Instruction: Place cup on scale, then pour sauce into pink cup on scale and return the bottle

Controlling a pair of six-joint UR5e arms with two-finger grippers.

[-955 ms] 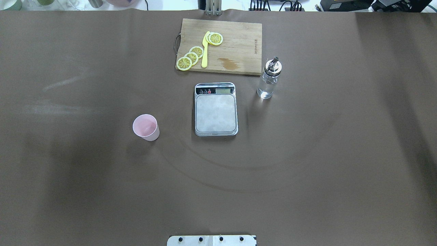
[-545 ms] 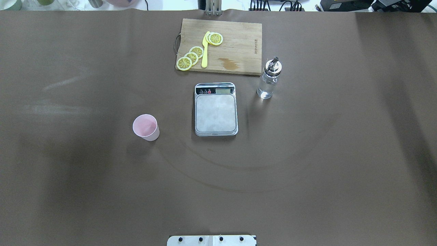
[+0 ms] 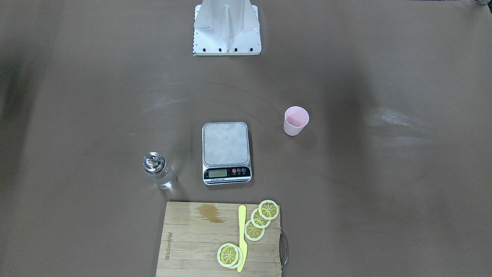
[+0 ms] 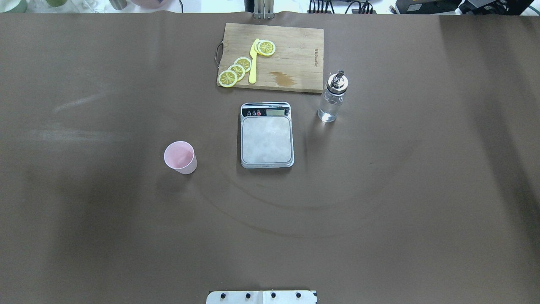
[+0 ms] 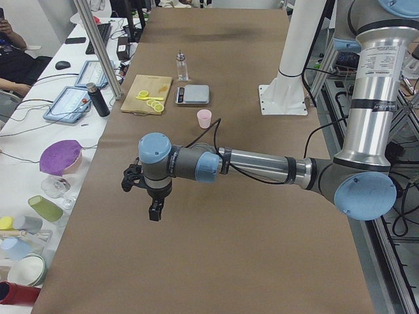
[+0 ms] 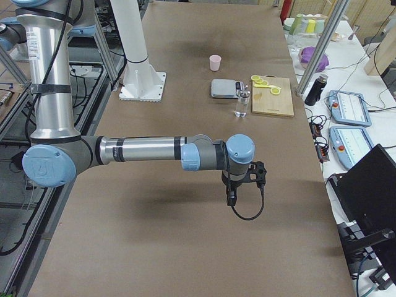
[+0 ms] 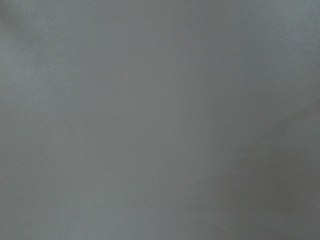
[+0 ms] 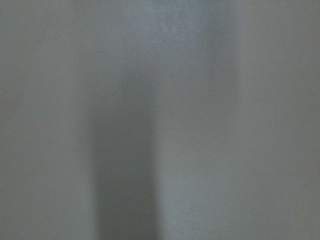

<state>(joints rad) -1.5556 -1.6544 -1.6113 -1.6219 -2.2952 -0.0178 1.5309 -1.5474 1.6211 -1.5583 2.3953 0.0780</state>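
Arms hang wide of the scale (image 4: 266,135), one towards each end of the table (image 4: 379,219), outside both central views. I judge this a parked pose that leaves the work area open. The left gripper (image 5: 154,212) and right gripper (image 6: 229,198) point down over bare brown cover. Whether their fingers are spread or closed cannot be told from the side views, and the wrist cameras give only blurred cover.

Next out, the cup (image 4: 180,157) stands upright on the scale's left, well apart from it and about level with its near edge, so it falls to the left arm. The scale's steel platform is bare, so the first step is not yet done; its display strip lies at the far end. On its right, near that far end, the bottle (image 4: 332,99) stands upright with sauce (image 4: 328,113) inside, suiting the right arm. Beyond the scale lies a cutting board (image 4: 295,55) with lemon slices (image 4: 228,78) and a yellow knife (image 4: 252,63).
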